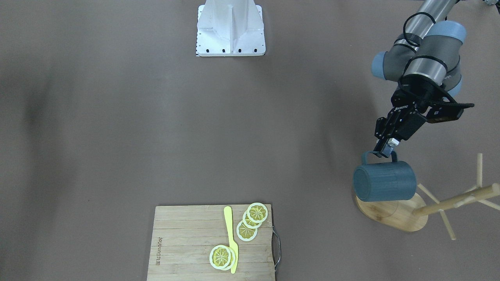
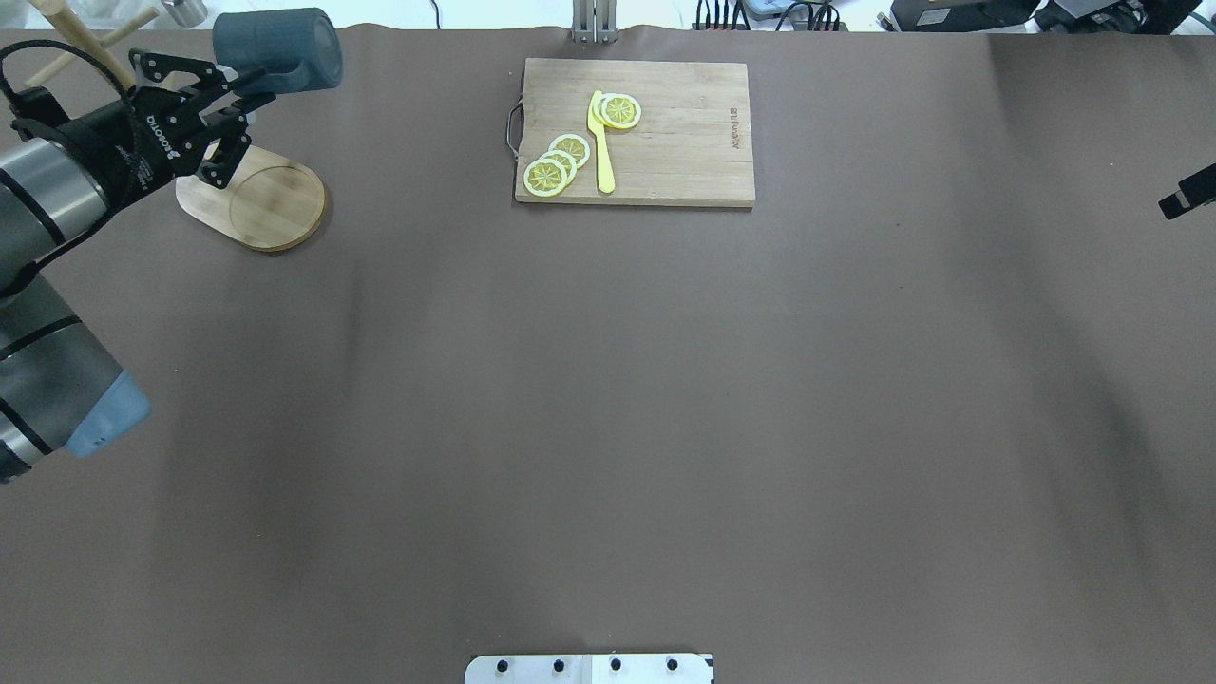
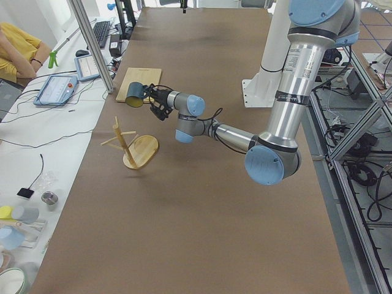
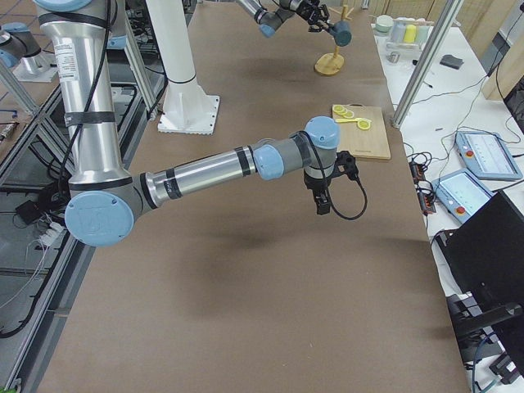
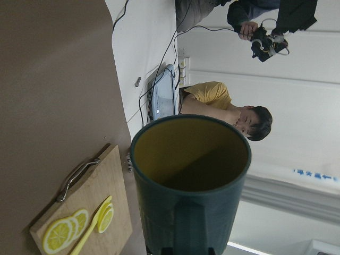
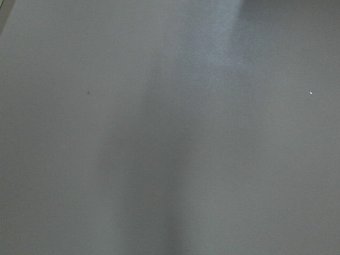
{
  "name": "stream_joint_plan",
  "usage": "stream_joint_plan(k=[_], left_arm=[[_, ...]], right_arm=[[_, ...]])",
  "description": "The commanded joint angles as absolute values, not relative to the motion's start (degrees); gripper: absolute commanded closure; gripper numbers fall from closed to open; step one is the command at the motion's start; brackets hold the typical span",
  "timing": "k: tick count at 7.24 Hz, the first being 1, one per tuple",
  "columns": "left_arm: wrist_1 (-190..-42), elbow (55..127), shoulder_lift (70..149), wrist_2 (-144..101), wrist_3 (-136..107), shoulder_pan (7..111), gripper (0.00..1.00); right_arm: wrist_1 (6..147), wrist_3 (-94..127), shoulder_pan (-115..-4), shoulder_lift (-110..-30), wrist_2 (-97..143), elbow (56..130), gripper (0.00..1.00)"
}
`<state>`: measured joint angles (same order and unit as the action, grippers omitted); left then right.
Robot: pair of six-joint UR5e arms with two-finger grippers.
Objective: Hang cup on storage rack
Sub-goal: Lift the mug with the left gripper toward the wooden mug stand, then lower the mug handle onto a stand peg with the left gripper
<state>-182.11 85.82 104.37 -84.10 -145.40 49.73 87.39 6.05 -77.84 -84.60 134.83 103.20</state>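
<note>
- Left gripper (image 1: 384, 150): jaws clamped on the loop handle of the cup (image 1: 384, 181).
- Cup: one, matte blue-grey cylinder with a yellow inside, held in the air on its side above the rack's base, on no peg.
- Storage rack (image 1: 402, 218): one, light wood, with an oval bamboo base, a round pole and thin dowel pegs.
- Right gripper (image 4: 323, 203): over the brown table (image 1: 117, 136); can't tell whether the jaws are open or closed.
- Cutting board (image 1: 183, 234): one, rectangular slatted wood with a metal handle. On it are five round lemon slices (image 1: 247, 231) (overlapping, three plus two) and one flat yellow knife (image 1: 229, 230).
</note>
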Motion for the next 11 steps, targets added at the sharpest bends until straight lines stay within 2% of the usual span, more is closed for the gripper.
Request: stream_joint_plan(k=[1, 4, 11], left_arm=[[-184.04, 82.80, 105.20, -81.23, -155.19, 51.24, 1.00], [-183.61, 82.62, 105.29, -77.70, -158.72, 51.50, 1.00], [-187.44, 76.57, 104.77, -80.67, -164.62, 55.02, 1.00]], right_arm=[[87.36, 6.06, -77.87, -84.99, 134.91, 103.62, 0.00], [87.36, 6.15, -78.05, -84.99, 134.82, 103.97, 0.00], [87.36, 6.33, -78.31, -84.99, 134.82, 105.38, 0.00]])
